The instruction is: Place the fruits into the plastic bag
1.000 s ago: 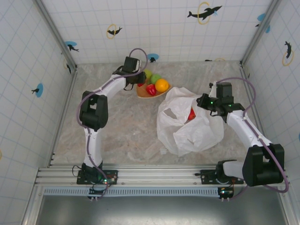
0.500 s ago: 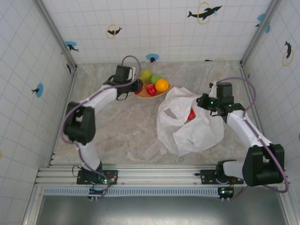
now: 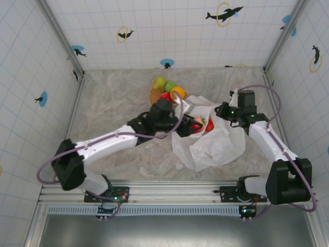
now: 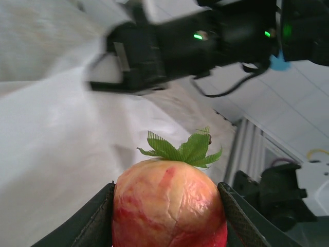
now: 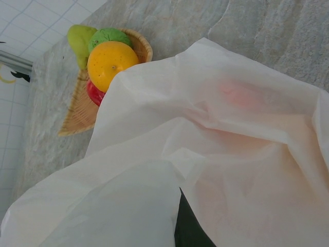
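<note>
Pinches a red-yellow fruit (image 4: 169,203) between both fingers (image 4: 97,221) of the left gripper (image 3: 191,125), at the plastic bag (image 3: 216,146) mouth's 10 o'clock edge. Shows other fruits (image 3: 178,92) on the plate (image 3: 153,95) at 11 o'clock. Keeps the right gripper (image 3: 222,110) shut, at 1 o'clock.

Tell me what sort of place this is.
Likely a robotics lab test cell: white gridded walls with dolphin stickers box in the table, two robot arms stand on a metal rail, and staged fruits sit by a plastic bag.
</note>
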Controlling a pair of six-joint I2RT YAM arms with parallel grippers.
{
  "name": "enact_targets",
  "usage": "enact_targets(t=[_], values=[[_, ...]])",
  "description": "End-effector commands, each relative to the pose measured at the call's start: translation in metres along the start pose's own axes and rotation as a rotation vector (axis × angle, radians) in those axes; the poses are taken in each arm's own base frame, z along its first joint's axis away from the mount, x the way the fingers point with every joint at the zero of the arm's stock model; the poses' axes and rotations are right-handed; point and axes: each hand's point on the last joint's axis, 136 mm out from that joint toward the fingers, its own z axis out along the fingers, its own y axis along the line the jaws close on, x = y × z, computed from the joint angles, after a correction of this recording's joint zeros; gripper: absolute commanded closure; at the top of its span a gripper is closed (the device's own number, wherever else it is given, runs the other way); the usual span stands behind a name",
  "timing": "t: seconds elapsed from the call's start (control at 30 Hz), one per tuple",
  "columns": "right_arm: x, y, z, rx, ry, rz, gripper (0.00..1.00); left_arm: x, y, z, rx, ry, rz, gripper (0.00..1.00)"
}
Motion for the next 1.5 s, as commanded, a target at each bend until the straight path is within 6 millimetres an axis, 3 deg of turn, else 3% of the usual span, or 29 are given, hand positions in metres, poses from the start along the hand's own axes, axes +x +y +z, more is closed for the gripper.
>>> enact_targets(t=[0.0,0.13,0.23,0.43,0.73,1.07,1.3,1.47], values=[[-0.005,0.018,-0.005,-0.065,-0.016,-0.017,0.98,-0.003,-0.012,0.032,0.066,0.034,0.052,0.58],[-0.001,0.018,-0.009,-0.062,-0.011,-0.025,0.97,0.007,0.017,0.057,-0.030,0.072,0.050,0.58],[0.001,0.017,-0.012,-0.059,-0.009,-0.029,0.97,0.014,0.039,0.065,-0.118,0.085,0.062,0.58],[0.007,0.015,-0.014,-0.056,0.009,-0.039,0.97,0.023,0.091,0.055,-0.296,0.067,0.033,0.57],[0.016,0.025,-0.009,-0.110,0.054,-0.023,0.97,0.054,0.141,0.062,-0.484,0.148,0.147,0.55],[0.009,0.025,-0.003,-0.143,0.007,0.062,0.97,0.094,0.162,0.075,-0.513,0.214,0.178,0.45],[0.011,0.016,-0.002,-0.111,0.018,0.050,0.97,0.079,0.149,0.070,-0.468,0.131,0.133,0.31],[0.011,0.010,-0.004,-0.086,0.022,0.027,0.97,0.064,0.135,0.057,-0.406,0.080,0.088,0.28]])
